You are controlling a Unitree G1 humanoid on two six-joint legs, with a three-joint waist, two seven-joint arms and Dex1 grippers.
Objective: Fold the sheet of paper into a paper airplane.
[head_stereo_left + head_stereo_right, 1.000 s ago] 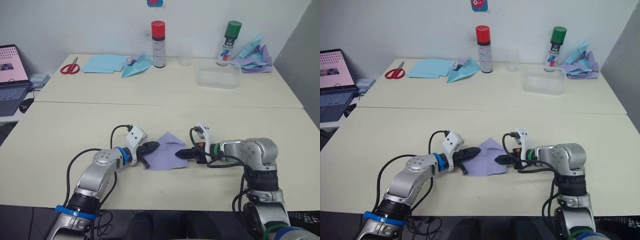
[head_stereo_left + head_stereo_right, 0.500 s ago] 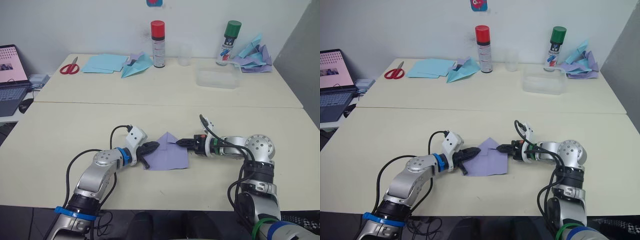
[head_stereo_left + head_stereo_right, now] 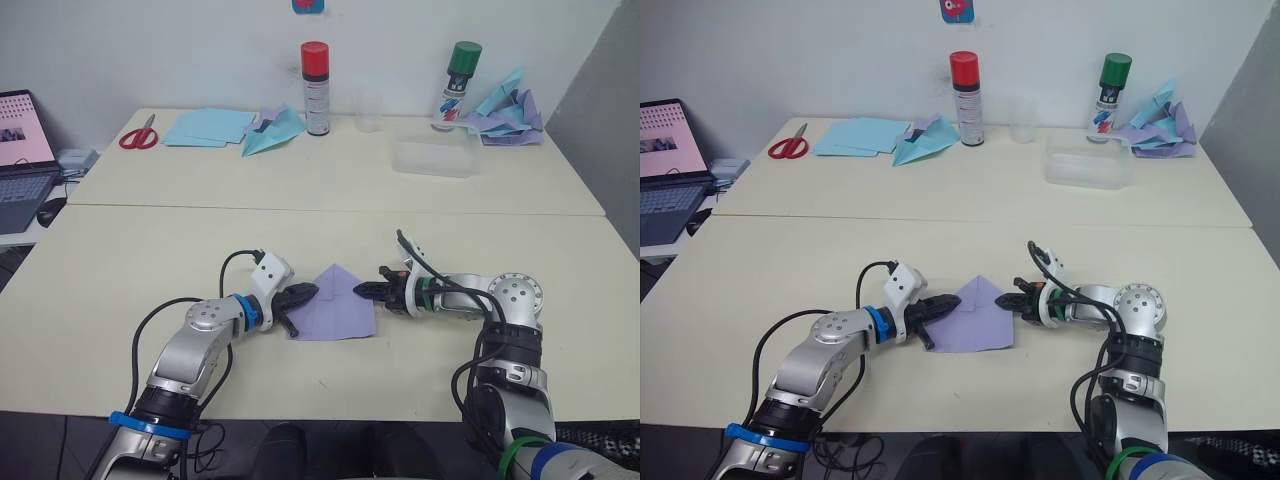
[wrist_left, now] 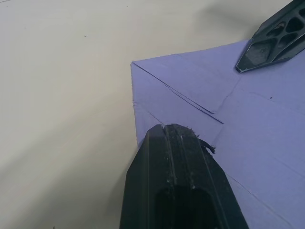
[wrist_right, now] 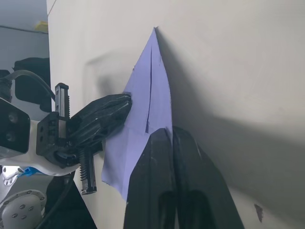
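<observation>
Paper (image 3: 335, 312) flat on counter (image 3: 120, 270) btwn both arms, top corners folded to a point. L end effector (image 3: 304, 293) closed, pinning left edge; R end effector (image 3: 366, 291) closed, tip pinching right edge. Nose fold in hand, I reckon; next needs a firm centre fold.

Left fingers (image 4: 178, 143) together, pressing lavender sheet of paper (image 4: 267, 138), right gripper (image 4: 245, 64) tip touching it

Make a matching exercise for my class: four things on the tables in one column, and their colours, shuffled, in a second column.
Things:
1. scissors
2. sheet of paper
3. cap of the right-hand spray can
4. paper plane beside the left-hand spray can

Colours:
A. pale lavender
B. green
C. teal-blue
D. red handles

Pairs: 1-D, 2-A, 3-B, 4-C
</observation>
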